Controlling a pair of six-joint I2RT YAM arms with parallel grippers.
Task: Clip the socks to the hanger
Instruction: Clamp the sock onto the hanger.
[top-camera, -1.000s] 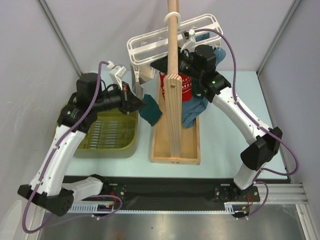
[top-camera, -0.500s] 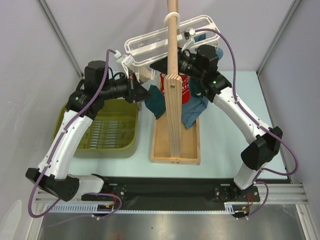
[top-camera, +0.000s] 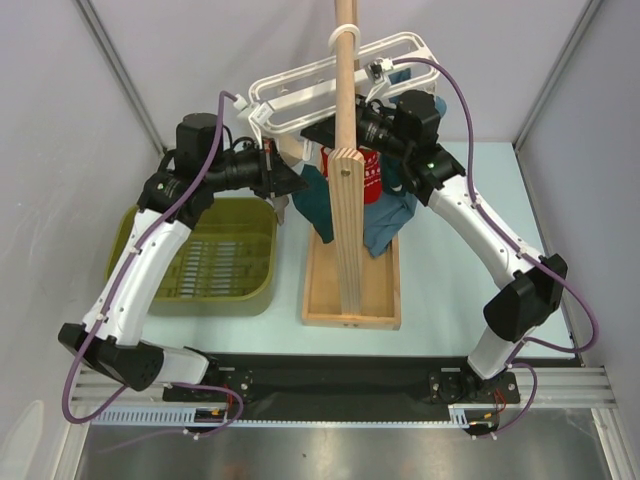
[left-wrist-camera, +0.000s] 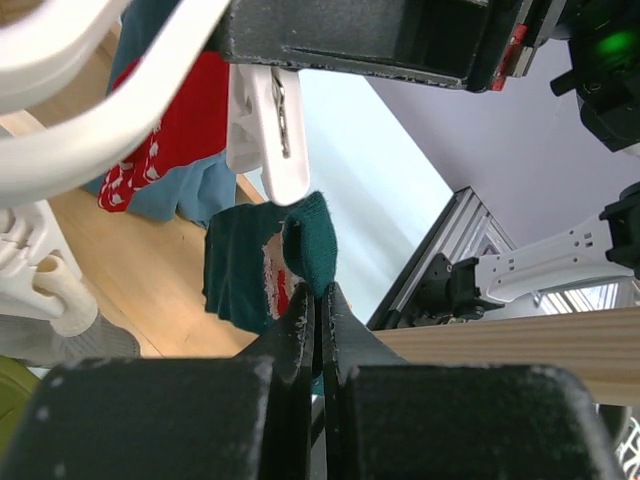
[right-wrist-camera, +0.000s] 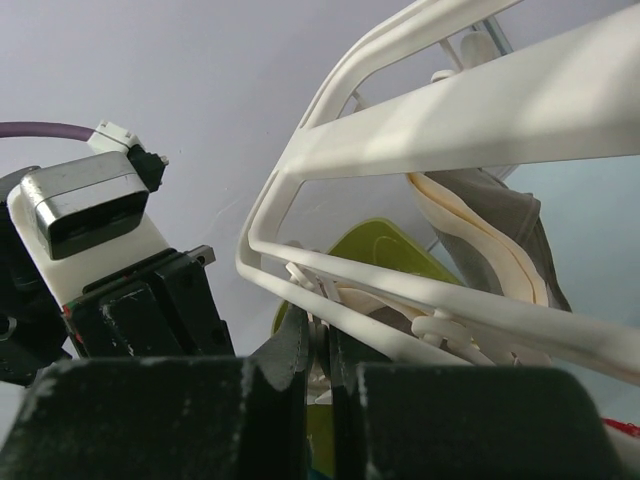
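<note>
The white slatted hanger (top-camera: 300, 90) hangs from the wooden pole. My left gripper (top-camera: 287, 184) is shut on a dark teal sock (top-camera: 312, 205) and holds it just under the hanger's left end. In the left wrist view the gripper (left-wrist-camera: 318, 292) pinches the sock's edge (left-wrist-camera: 312, 238), right below a white clip peg (left-wrist-camera: 270, 130). My right gripper (top-camera: 318, 132) is under the hanger next to the pole. In the right wrist view it (right-wrist-camera: 320, 338) is shut on a white clip peg (right-wrist-camera: 310, 285) beneath the hanger's rail (right-wrist-camera: 400, 300). A red patterned sock (top-camera: 371, 176) hangs from the hanger.
The wooden pole stand (top-camera: 345, 150) rises from a wooden base tray (top-camera: 385, 290) between the arms. A medium-blue garment (top-camera: 385, 225) hangs beside the red sock. An olive basket (top-camera: 215, 260) sits at the left. A grey-beige sock (right-wrist-camera: 500, 215) hangs on the hanger.
My left arm has moved the teal sock a short way, from over the basket's edge to just under the hanger. The right gripper has stayed at the hanger.
</note>
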